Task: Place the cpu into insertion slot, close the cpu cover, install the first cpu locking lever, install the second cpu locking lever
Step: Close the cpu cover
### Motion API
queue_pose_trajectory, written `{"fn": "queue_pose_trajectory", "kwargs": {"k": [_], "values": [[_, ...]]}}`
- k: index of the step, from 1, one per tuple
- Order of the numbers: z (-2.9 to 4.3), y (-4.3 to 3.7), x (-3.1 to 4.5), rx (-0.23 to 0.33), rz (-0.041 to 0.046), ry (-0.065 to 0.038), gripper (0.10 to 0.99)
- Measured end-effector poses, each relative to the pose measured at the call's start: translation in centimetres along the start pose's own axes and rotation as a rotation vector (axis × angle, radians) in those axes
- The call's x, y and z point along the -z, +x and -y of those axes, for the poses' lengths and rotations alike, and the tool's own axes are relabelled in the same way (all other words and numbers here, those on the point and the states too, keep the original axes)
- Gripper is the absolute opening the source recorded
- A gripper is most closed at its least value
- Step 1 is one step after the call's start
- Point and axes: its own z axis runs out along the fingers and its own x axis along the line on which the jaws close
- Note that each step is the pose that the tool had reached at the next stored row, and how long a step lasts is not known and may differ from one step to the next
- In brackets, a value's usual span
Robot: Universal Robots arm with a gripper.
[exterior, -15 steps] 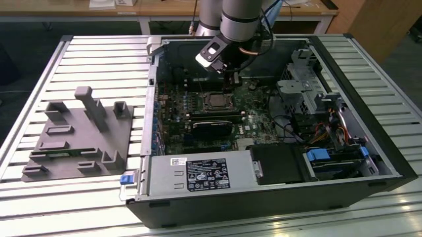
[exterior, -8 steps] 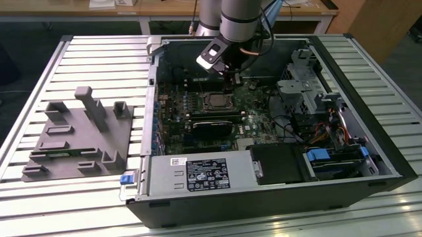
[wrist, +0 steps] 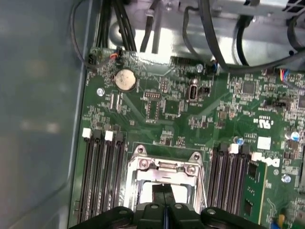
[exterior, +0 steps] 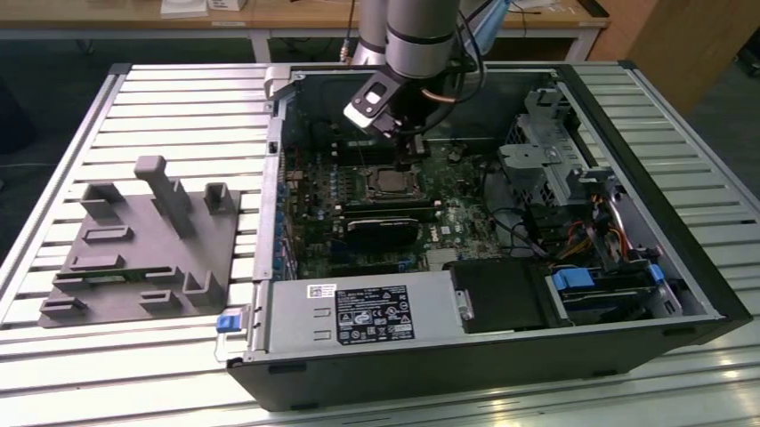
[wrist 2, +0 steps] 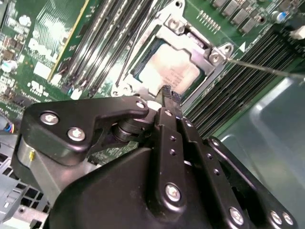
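The cpu (wrist 2: pixel 172 67) is sitting down in its socket, lying flat with its pale face up toward the open side of the case (exterior: pixel 392 378). That's roughly mid-board on the motherboard (wrist: pixel 181 114), well in from its edges, with a bank of memory slots (wrist: pixel 102 176) on either side. It's square, so there's no real long axis; its edges just run in line with those slots.

The cpu cover (wrist: pixel 164 167) looks to me like it's lying down around the chip. Its hinge end, the one with the two screws, is toward the coin battery (wrist: pixel 125 79), and its free end is away from the gripper.

The gripper (wrist 2: pixel 170 95) has its fingers pinched together with nothing between them, tips over the cover's hinge end. I can't tell if they're actually touching metal.

One thin locking lever (wrist 2: pixel 267 69) sticks out from the socket's corner. Its long axis runs across the slots toward the case wall, so I'd say it isn't latched.

My read is that this is the cover/lever stage. To do it well:
- Use the closed tips as a blunt pusher.
- Press straight down on the frame, never on the chip face.
- Keep the frame square on the socket.
- Push any lever near its bend so the wire doesn't spring off or skate onto the slots.
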Motion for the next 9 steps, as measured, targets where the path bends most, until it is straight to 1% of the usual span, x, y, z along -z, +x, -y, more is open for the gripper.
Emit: {"fn": "queue_pose_trajectory", "kwargs": {"k": [3, 8, 9], "values": [[0.35, 0.02, -0.08, -0.007, 0.0, 0.0, 0.106], [0.35, 0.03, -0.09, -0.005, 0.0, 0.0, 0.106], [0.35, 0.03, -0.09, 0.003, -0.0001, 0.0, 0.106]]}}
